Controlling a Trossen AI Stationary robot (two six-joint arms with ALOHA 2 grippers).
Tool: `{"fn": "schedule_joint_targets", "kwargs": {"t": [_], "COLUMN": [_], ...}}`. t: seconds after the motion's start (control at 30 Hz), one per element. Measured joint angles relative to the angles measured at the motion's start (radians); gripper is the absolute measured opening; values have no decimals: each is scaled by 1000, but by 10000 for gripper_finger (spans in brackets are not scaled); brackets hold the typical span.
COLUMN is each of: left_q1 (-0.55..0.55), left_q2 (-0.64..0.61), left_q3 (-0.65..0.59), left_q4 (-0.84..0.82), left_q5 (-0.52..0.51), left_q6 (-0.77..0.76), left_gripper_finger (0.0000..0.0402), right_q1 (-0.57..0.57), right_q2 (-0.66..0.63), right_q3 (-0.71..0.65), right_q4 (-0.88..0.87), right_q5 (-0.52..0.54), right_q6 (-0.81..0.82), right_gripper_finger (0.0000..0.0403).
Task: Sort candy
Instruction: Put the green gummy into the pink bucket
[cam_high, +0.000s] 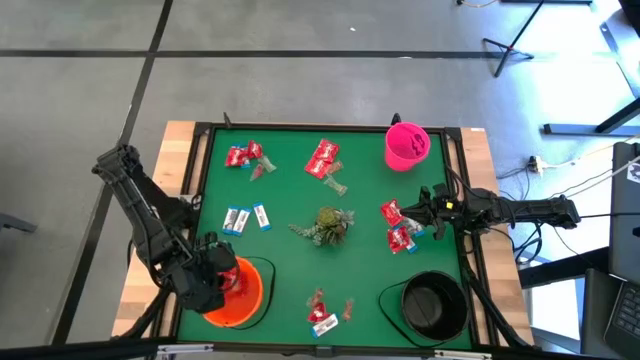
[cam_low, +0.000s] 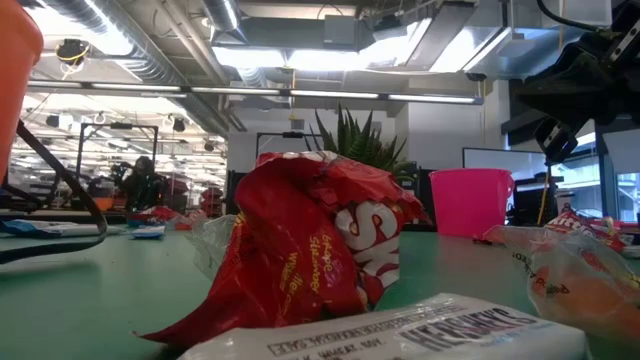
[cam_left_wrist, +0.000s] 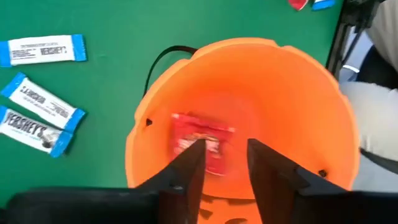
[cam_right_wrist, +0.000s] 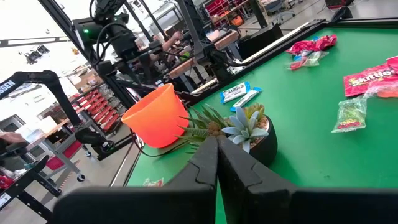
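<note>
My left gripper (cam_left_wrist: 224, 155) is open above the orange bucket (cam_high: 243, 292), and a red packet (cam_left_wrist: 202, 144) shows blurred inside the bucket beyond its fingertips. White-and-blue bars (cam_left_wrist: 38, 112) lie on the green mat beside the bucket. My right gripper (cam_right_wrist: 217, 142) is shut and holds nothing. It hovers at the table's right side (cam_high: 418, 208), next to two red packets (cam_high: 398, 226). More red packets lie at the far left (cam_high: 243, 155), at the far middle (cam_high: 322, 158) and near the near edge (cam_high: 320, 312). The near-edge ones fill the low view (cam_low: 320, 250).
A small potted plant (cam_high: 327, 226) stands mid-table, straight ahead of my right gripper (cam_right_wrist: 249, 134). A pink bucket (cam_high: 407, 146) stands at the far right and a black bowl (cam_high: 433, 305) at the near right. A raised black rim (cam_high: 300, 127) borders the green mat.
</note>
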Motion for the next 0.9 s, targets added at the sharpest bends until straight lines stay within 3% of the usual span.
{"fn": "schedule_joint_targets", "kwargs": {"t": [0.17, 0.4, 0.67, 0.9], "left_q1": [1, 46, 90, 129], "left_q2": [-1, -9, -9, -9], "left_q3": [0, 0, 0, 0], "left_q4": [-40, -71, -78, -87], "left_q5": [-11, -86, -169, -256], "left_q6": [21, 108, 190, 267], "left_gripper_finger": [144, 149, 149, 149], "right_q1": [0, 0, 0, 0], "right_q2": [0, 0, 0, 0], "right_q3": [0, -1, -1, 85], "right_q4": [0, 20, 206, 271], "right_q5": [0, 54, 151, 165], "right_q6": [0, 1, -1, -229], "right_gripper_finger": [7, 7, 7, 7]}}
